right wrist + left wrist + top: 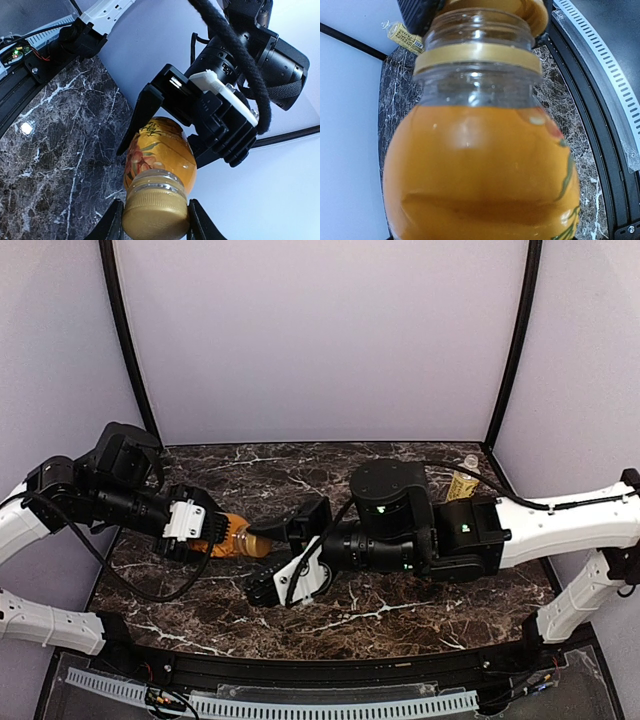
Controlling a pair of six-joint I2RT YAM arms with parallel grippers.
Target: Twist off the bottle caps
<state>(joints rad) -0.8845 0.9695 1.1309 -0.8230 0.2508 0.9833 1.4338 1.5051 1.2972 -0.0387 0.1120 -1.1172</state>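
Note:
My left gripper (213,539) is shut on the short squat orange bottle (228,538) and holds it on its side above the table, neck pointing right. The bottle fills the left wrist view (480,170) and hides my own fingers there. My right gripper (268,544) is shut on the gold-orange cap (155,220), one finger on each side. The bare neck threads (475,25) show between the cap (532,12) and the gold ring (477,52). The yellow-green tea bottle (462,483) stands at the back right. The clear bottle and the other caps are not in view.
The dark marble table (400,605) has a black frame along its near edge (320,675). Pale walls and black posts close in the back and sides. The tea bottle also shows in the left wrist view (405,36), far behind the neck.

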